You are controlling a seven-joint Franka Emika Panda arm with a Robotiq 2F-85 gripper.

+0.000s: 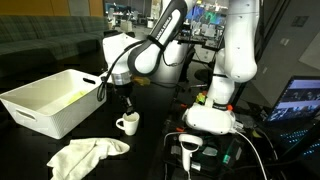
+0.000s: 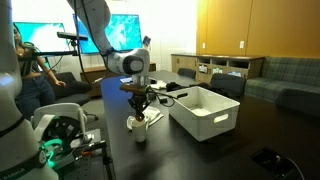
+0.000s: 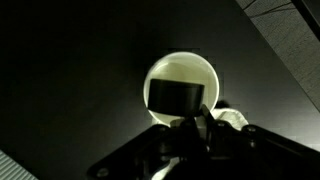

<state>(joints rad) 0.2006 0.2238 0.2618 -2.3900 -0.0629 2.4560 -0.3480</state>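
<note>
Gripper (image 3: 196, 124) is nearly closed, its tips over the opening of the white mug (image 3: 180, 72); can't tell if it really pinches anything. Mug (image 1: 127, 124) stands directly below the gripper (image 1: 127, 104) on the dark surface (image 1: 150, 152), approx. upright. A white bin (image 1: 52, 100) is beside the gripper, apart from the mug. A light cloth (image 1: 86, 155) lies near, further out on the surface.
</note>
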